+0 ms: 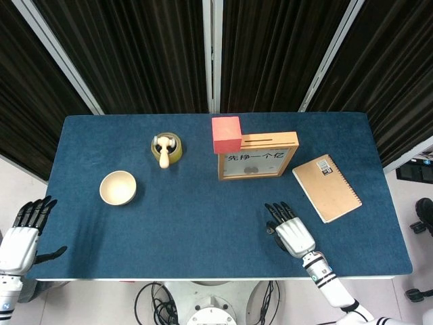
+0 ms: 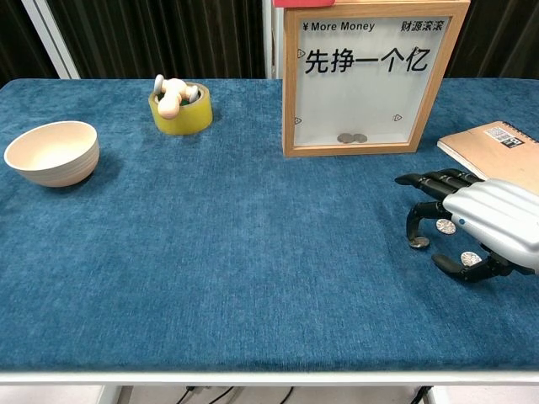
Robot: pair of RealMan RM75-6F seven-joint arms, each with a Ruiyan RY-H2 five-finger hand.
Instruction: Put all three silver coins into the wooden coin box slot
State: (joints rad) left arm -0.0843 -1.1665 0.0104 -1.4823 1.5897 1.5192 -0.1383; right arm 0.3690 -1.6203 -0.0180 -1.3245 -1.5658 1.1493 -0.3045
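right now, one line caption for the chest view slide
Right hand hovers over three silver coins on the blue table, near the wooden coin box.

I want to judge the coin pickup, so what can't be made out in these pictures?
- Contact: in the chest view the right hand arches over the three coins; whether a fingertip touches one is unclear.
- Head view: the same hand covers the coins.
- Coin box: its top slot is cut off by the chest view's upper edge.
- Left hand: absent from the chest view, beside the table in the head view.
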